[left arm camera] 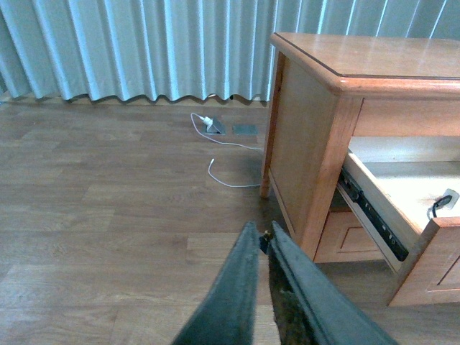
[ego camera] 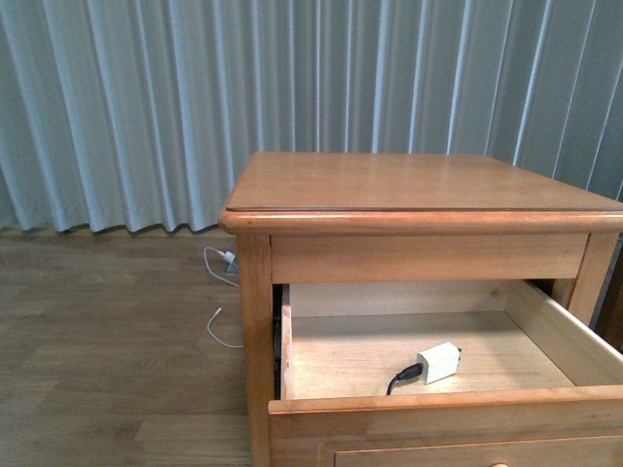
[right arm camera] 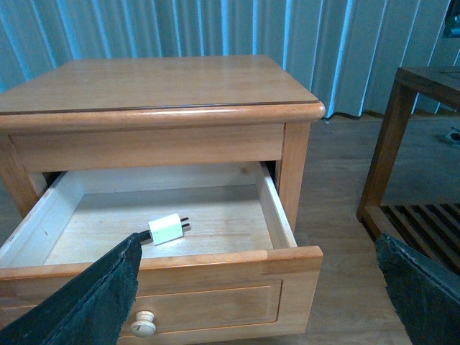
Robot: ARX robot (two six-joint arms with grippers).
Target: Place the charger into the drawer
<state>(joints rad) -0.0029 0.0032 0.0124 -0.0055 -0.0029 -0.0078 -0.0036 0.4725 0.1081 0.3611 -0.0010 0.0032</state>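
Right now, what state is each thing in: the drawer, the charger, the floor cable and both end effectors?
Honey-coloured wooden drawer with round pale knob: pulled open.
Small white cube charger with black cable: lying on the drawer floor, not held.
Thin white cable: loose on the wooden floor.
Left end effector: shut, empty.
Right end effector: wide open, empty.

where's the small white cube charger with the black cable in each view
Front view: small white cube charger lies in the open honey-coloured wooden drawer, right of centre, near its front panel.
Left wrist view: only a sliver shows inside the drawer, behind its front panel.
Right wrist view: on the drawer floor, prongs showing.
Shared landmark: that drawer's pale inside.
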